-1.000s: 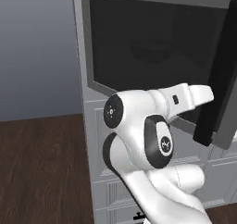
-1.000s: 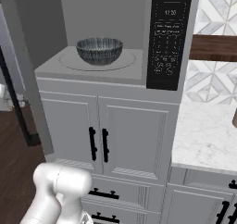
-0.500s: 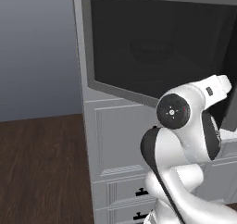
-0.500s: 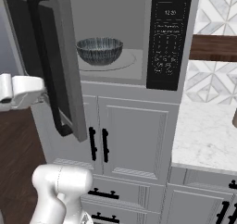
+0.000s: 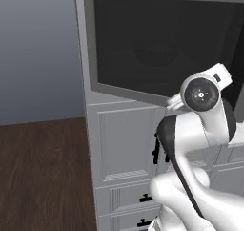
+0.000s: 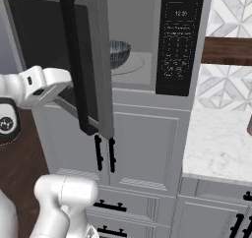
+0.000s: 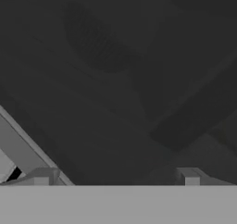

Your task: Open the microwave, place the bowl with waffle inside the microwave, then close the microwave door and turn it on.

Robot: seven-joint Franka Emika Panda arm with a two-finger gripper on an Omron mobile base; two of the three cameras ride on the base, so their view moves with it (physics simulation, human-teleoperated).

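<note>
With the bowl [image 6: 117, 52] already inside the microwave [image 6: 147, 40], closing is under way: the gripper [image 7: 115, 174], jaws apart, presses the door [image 6: 91, 65] glass, and next should push toward 3 o'clock until it latches.

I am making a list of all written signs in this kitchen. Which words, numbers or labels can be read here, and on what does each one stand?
"12:30", or close to it: faint digits on the small display at the top of the microwave's control panel; I am not sure of them.
Button labels on the control panel below it: too small and blurred to read.
Microwave door, bowl and cabinets: no text.
</note>
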